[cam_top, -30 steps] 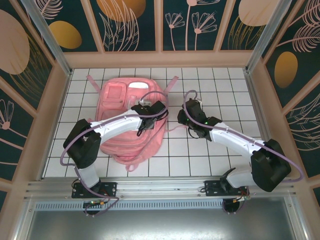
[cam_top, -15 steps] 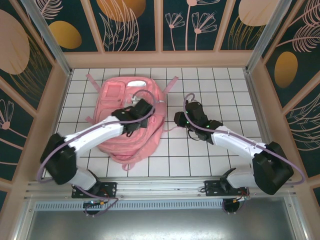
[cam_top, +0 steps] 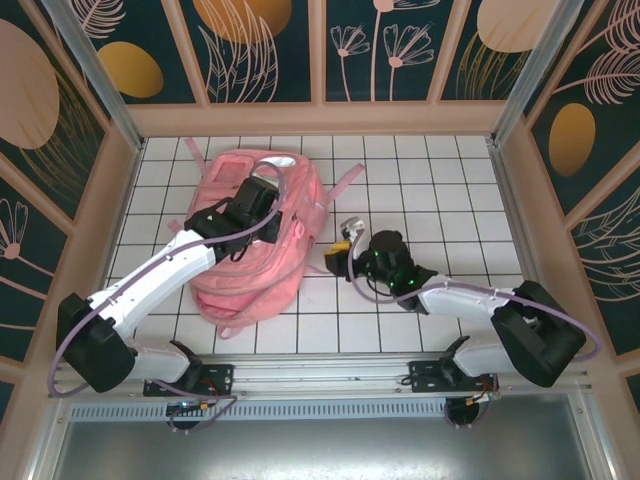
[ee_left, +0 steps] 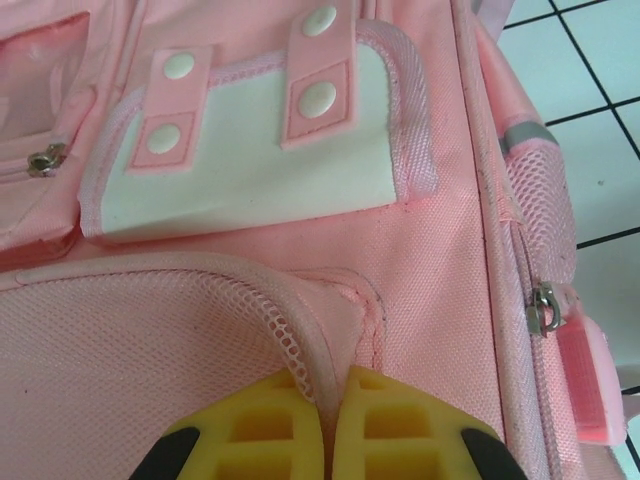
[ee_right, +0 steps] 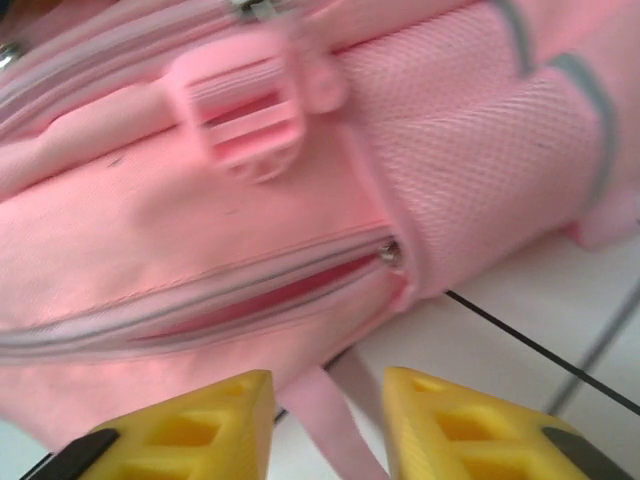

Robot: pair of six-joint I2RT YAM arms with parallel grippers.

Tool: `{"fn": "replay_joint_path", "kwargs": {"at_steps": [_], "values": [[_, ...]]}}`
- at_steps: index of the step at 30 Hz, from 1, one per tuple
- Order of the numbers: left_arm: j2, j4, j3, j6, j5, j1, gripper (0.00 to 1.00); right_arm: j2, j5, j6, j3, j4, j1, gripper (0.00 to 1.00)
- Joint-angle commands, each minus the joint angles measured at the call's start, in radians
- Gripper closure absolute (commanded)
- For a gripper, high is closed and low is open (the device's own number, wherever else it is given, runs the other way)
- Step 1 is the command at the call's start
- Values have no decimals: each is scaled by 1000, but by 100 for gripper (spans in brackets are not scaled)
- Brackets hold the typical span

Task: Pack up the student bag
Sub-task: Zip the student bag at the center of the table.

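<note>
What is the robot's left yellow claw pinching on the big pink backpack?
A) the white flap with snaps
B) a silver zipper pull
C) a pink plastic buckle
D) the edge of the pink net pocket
D: in the left wrist view the left gripper is shut on the piped edge of the pink mesh pocket on the big soft pink fabric backpack.

Right-wrist student bag (ee_right: 250,230): blurred, cropped.
</note>
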Motion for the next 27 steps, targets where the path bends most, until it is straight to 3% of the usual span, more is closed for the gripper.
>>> {"fn": "replay_joint_path", "kwargs": {"at_steps": [1,7,15,22,27], "values": [[-39,74,98,60,-9,1,100,36,6,-115,-61,266,35,71],[-66,66,103,44,30,1,100,144,79,-252,-100,469,96,80],[-113,61,90,39,73,1,100,305,156,-436,-102,690,191,73],[-142,61,76,37,102,1,100,404,255,-431,-10,702,192,67],[-150,62,74,34,101,1,100,430,259,-419,38,681,212,66]]}}
